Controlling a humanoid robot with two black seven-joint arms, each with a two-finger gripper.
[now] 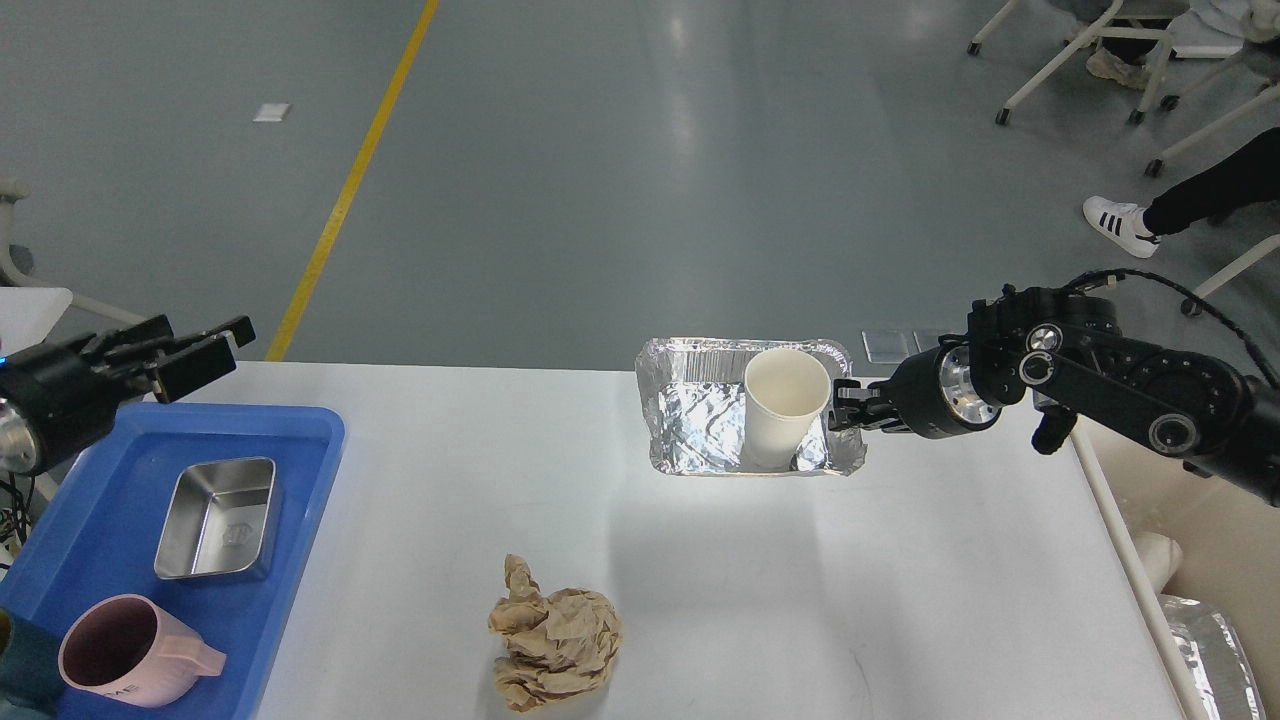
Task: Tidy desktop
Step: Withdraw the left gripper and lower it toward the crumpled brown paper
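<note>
The white desktop (700,580) fills the lower view. A foil tray (690,420) is held up in the air over its far edge with a white paper cup (785,405) standing upright in its right half. My right gripper (845,408) is shut on the tray's right rim. A crumpled ball of brown paper (555,635) lies near the front middle. My left gripper (222,345) is at the far left, above the back corner of the blue tray (310,440), with its fingers apart and empty.
The blue tray holds a steel container (215,520) and a pink mug (130,655). A cream bin (1200,540) stands off the table's right edge with foil (1210,650) in it. Chairs and a person's legs are at the back right.
</note>
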